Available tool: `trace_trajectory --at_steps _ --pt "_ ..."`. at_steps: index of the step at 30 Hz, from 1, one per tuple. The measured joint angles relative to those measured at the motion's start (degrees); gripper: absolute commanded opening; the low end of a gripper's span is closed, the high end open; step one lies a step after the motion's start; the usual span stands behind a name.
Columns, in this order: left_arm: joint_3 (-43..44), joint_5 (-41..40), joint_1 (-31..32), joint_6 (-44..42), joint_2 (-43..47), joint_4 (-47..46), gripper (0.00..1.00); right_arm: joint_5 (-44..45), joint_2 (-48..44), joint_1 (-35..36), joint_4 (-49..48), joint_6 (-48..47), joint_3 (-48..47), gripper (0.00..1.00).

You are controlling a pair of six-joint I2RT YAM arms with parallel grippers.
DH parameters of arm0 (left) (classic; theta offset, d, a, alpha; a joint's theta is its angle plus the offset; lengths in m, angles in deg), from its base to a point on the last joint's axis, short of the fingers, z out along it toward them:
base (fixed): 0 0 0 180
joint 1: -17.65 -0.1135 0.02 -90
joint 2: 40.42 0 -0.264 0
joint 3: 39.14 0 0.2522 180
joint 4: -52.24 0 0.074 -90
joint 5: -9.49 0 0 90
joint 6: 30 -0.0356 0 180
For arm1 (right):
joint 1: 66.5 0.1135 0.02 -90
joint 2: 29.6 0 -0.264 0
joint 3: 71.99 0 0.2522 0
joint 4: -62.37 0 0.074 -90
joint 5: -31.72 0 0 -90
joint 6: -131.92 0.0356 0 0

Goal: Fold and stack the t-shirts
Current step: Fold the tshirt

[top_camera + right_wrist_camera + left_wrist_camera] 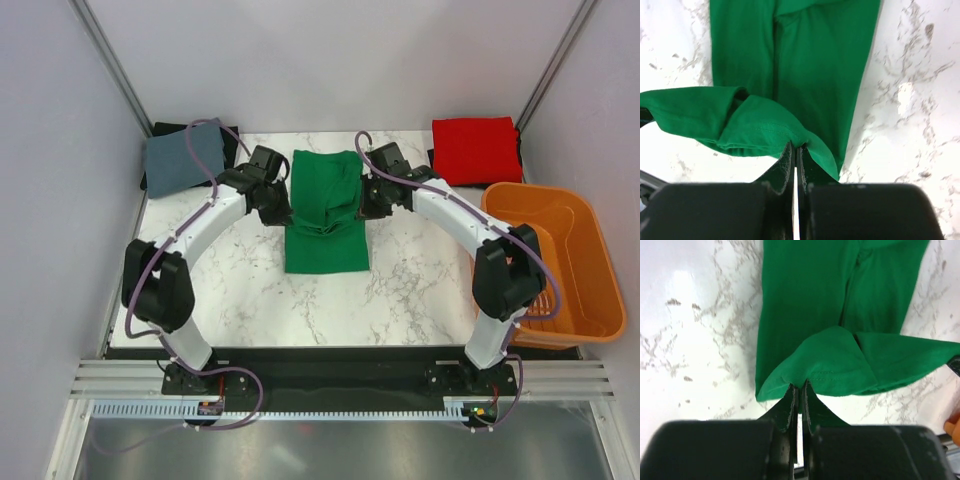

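On the white marbled worktop [420, 290], between pale walls [330, 60], the green t-shirt [325, 235] was pinched by the left claw [799, 386] and right claw [795, 147].

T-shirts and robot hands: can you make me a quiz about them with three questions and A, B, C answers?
1. What is the left gripper doing?
A. standing wide open
B. shut on the green t-shirt
C. holding a cup

2. How many grippers hold the green t-shirt?
A. none
B. one
C. two

3. Where is the red t-shirt?
A. at the far right corner of the table
B. under the green t-shirt
C. in the left gripper

Answers:
1. B, because the left wrist view shows its fingers pinching the green hem.
2. C, because the right gripper pinches the other side of the same shirt.
3. A, because it lies folded by the far wall, apart from the green one.
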Motion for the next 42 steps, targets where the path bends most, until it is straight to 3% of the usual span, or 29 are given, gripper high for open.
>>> trace_trajectory --at_steps 10,12,14,15,16,17,19,20,23,26,29,34,39,42 --pt "9.79 4.11 -3.93 -4.22 -16.06 -1.29 0.03 -1.2 11.41 -3.72 0.44 -2.27 -7.19 0.0" --pt "12.22 5.03 -4.33 -4.76 -18.99 -1.27 0.09 -1.49 13.64 -4.07 0.57 -2.12 -8.63 0.0" --pt "14.43 5.38 -4.9 -5.16 -21.49 -1.2 0.19 -1.57 16.02 -4.33 0.66 -1.64 -10.38 0.15" --pt "15.8 5.7 -5.25 -5.33 -22.82 -1.2 0.24 -1.6 17.09 -4.52 0.63 -1.09 -11.23 0.44" --pt "17.0 6.36 -5.57 -5.35 -24.02 -1.09 0.33 -1.66 18.45 -4.66 0.66 -0.24 -12.35 0.55" --pt "18.84 7.02 -6.12 -5.49 -25.38 -0.63 0.51 -1.86 19.78 -4.87 0.98 0.24 -13.75 0.63" --pt "24.46 8.11 -7.56 -5.57 -28.79 1.73 0.57 -2.23 22.88 -5.49 2.25 1.07 -18.32 0.67" --pt "28.02 8.35 -8.39 -5.53 -30.42 3.5 0.7 -2.29 24.0 -5.84 2.95 1.25 -20.52 0.67" --pt "39.06 8.28 -10.6 -5.84 -33.77 8.0 0.74 -2.51 25.49 -7.17 4.87 2.01 -27.21 0.68" --pt "40.96 8.02 -12.11 -5.99 -31.28 9.92 0.74 -2.54 21.79 -8.0 4.66 2.49 -26.95 0.69" --pt "31.91 8.31 -12.15 -6.01 -22.91 9.55 0.73 -3.54 12.61 -7.98 2.47 2.75 -17.03 0.7" --pt "5.99 11.45 -10.86 -5.97 -5.77 4.5 0.73 -7.69 -4.63 -5.86 -3.52 4.72 9.66 0.71" --pt "-13.88 14.58 -10.03 -5.33 1.95 -2.73 0.73 -11.19 -7.39 -4.42 -8.96 7.32 26.05 0.71" --pt "-20.76 16.33 -10.03 -3.98 2.67 -6.27 0.73 -12.04 -6.23 -4.46 -10.38 8.11 29.2 0.68"
